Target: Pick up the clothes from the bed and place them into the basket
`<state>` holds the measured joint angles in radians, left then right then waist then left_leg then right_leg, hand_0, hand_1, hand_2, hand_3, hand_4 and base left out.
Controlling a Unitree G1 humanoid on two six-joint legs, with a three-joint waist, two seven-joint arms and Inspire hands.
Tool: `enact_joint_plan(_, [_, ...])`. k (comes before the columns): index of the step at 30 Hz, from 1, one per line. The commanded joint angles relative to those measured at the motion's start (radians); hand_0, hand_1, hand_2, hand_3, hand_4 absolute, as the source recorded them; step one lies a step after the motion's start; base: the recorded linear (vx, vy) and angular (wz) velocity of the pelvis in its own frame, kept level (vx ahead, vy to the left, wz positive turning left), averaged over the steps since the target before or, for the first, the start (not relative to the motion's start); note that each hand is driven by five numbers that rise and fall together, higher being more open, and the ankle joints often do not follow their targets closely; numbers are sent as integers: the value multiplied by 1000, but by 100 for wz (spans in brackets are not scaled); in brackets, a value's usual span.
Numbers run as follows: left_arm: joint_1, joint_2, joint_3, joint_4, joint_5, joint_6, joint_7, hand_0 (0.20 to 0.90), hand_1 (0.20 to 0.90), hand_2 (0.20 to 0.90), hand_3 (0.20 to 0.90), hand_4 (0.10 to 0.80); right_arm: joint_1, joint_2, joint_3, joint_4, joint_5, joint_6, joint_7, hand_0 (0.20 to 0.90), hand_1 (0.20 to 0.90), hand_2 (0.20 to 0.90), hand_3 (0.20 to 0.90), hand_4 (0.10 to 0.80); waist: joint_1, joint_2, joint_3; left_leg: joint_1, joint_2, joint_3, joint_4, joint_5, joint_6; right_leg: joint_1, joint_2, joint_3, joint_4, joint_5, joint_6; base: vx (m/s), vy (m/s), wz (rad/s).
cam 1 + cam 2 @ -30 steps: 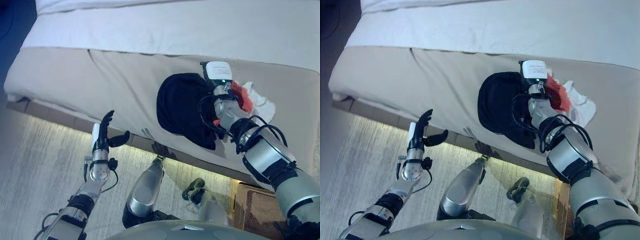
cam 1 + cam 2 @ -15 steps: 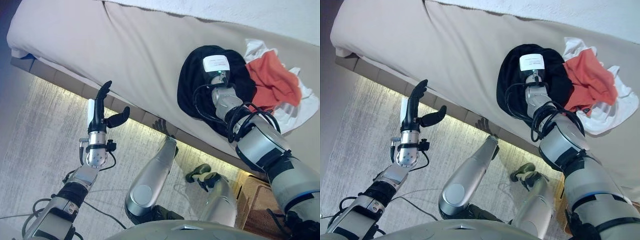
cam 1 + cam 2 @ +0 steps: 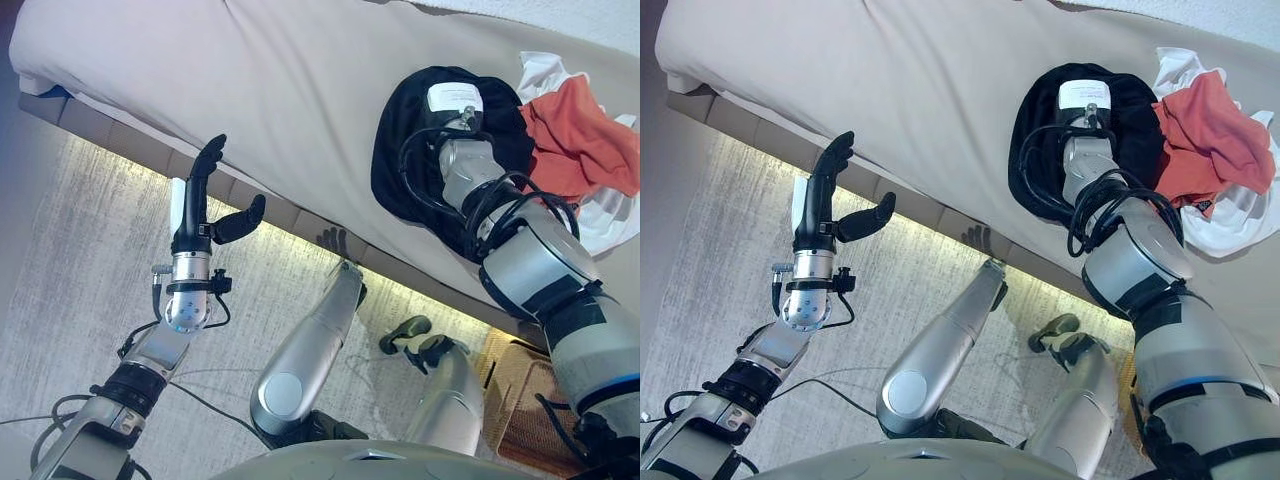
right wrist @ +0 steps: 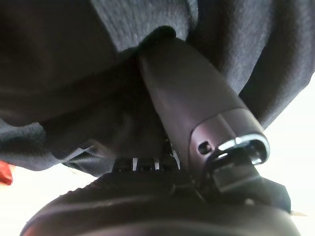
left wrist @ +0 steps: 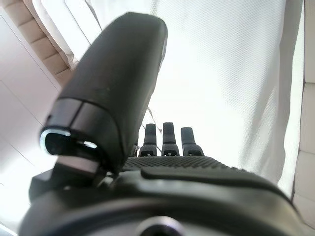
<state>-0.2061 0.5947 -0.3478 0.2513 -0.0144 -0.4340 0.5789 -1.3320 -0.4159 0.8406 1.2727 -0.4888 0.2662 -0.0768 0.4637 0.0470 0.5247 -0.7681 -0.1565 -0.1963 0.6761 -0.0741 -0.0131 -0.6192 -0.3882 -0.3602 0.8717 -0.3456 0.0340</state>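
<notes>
A black garment (image 3: 405, 150) lies on the beige bed (image 3: 250, 80) near its front edge. A red garment (image 3: 580, 140) lies beside it on top of a white one (image 3: 1230, 220). My right arm reaches onto the black garment, and my right hand (image 4: 192, 103) is buried in its folds. The thumb presses into the cloth in the right wrist view and the black cloth (image 4: 74, 64) surrounds it. My left hand (image 3: 195, 205) is open and empty, raised over the floor in front of the bed edge, and its straight fingers (image 5: 170, 140) show in the left wrist view.
A brown woven basket (image 3: 515, 385) stands on the floor at the lower right, below the bed edge. A grey carpet (image 3: 90, 260) covers the floor in front of the bed. A white sheet lies further back on the bed.
The camera has tilted, so the whole picture has shifted and the red and white garments show more fully. My right hand has come down onto the black garment. My left hand stays raised and open.
</notes>
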Motion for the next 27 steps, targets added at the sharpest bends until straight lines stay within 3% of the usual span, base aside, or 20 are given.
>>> enact_joint_plan(1, [-39, 45, 68, -89, 18, -33, 65, 900, 900, 900, 900, 800, -47, -14, 34, -20, 45, -15, -17, 300, 300, 300, 200, 100, 16, 46, -5, 13, 1, 53, 105, -114, 82, 20, 62, 8, 68, 62, -14, -31, -13, -5])
enact_joint_plan(9, [-46, 36, 55, -78, -15, 7, 25, 900, 900, 900, 900, 800, -35, -24, -15, -63, 80, -59, -156, 300, 300, 300, 200, 100, -15, 38, -5, 124, 39, 76, 22, -103, 77, 113, 59, 21, -18, 106, 1, -24, -20, -9])
enact_joint_plan(14, [-66, 37, 14, -44, -13, 168, -42, 900, 900, 900, 900, 800, -30, -45, -65, -136, 239, -145, -227, 300, 300, 300, 200, 100, -58, 20, -5, 245, 80, 109, -69, -85, 68, 224, 56, 34, -131, 147, 15, -44, 13, -26])
enact_joint_plan(20, [-71, 28, 12, -19, -12, 280, -76, 900, 900, 900, 900, 800, 43, -94, -170, -288, 375, -233, -288, 300, 300, 300, 200, 100, -115, -1, -40, 369, 118, 140, -159, -75, 57, 327, 60, 50, -253, 189, 27, -19, 35, -26])
enact_joint_plan(27, [-29, -4, 22, 40, -85, 383, -69, 900, 900, 900, 900, 800, 190, -203, -245, -610, 473, -327, -312, 300, 300, 300, 200, 100, -239, -21, -151, 564, 192, 227, -372, 1, 18, 488, 121, 95, -531, 265, 29, 13, 82, -43])
